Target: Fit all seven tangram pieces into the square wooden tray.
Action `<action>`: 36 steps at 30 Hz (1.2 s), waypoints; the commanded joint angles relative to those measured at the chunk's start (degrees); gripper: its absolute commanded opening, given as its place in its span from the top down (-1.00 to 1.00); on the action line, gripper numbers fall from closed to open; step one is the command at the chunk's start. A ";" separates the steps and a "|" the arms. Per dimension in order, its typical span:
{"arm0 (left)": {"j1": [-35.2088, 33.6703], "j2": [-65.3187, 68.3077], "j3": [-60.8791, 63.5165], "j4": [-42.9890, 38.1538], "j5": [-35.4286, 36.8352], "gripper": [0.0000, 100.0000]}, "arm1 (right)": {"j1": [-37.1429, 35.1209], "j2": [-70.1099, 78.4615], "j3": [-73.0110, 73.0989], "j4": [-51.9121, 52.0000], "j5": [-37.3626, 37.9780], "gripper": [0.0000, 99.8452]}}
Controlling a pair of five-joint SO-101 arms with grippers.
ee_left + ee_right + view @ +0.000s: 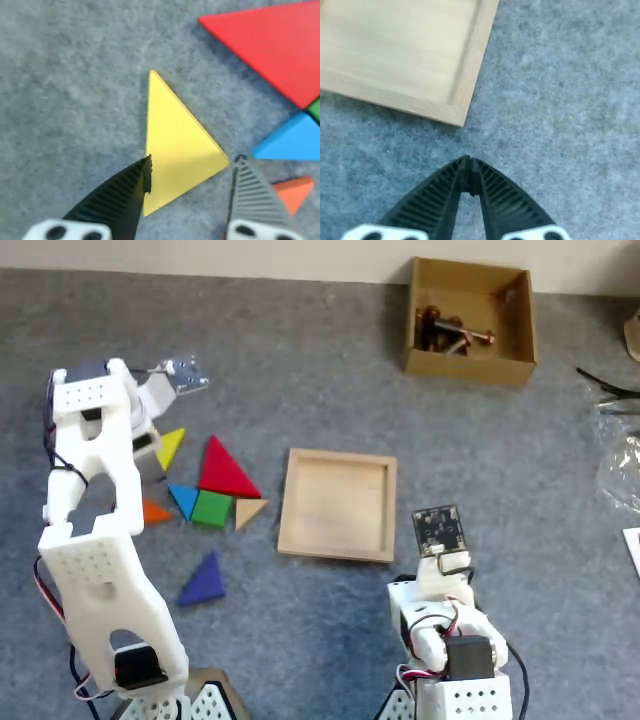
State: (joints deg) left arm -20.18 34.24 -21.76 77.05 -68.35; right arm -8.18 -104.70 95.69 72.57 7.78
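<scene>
The yellow triangle (172, 150) is found flat on the felt (300, 360) at about 9 o'clock of the wooden tray (338, 455), its wide end straddled by the left gripper (192, 162), jaws spread apart. The right gripper (470, 172) is parked pinched together just off the tray's 5 o'clock corner, so way farther off.

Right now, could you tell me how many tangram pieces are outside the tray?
7, all left of the tray: yellow at the left gripper; red, light blue, green, orange and tan clustered beside it; dark blue apart. Orange sits partly behind the arm.
</scene>
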 commanded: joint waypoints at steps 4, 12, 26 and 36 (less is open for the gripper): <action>0.84 -1.19 -4.00 0.88 -0.88 0.43 | -0.57 -0.48 6.73 -1.01 -0.44 0.99; 0.84 1.98 -5.41 0.88 -2.73 0.43 | -0.57 -0.48 6.73 -1.01 -0.44 0.99; 0.75 21.05 -33.71 15.03 -2.90 0.44 | -0.57 -0.48 6.73 -1.01 -0.44 0.99; 0.75 25.27 -41.10 21.45 -2.90 0.58 | -0.57 -0.48 6.73 -1.01 -0.44 0.99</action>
State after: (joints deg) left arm -20.18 60.44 -60.18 96.92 -70.20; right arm -8.18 -104.70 95.69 72.57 7.78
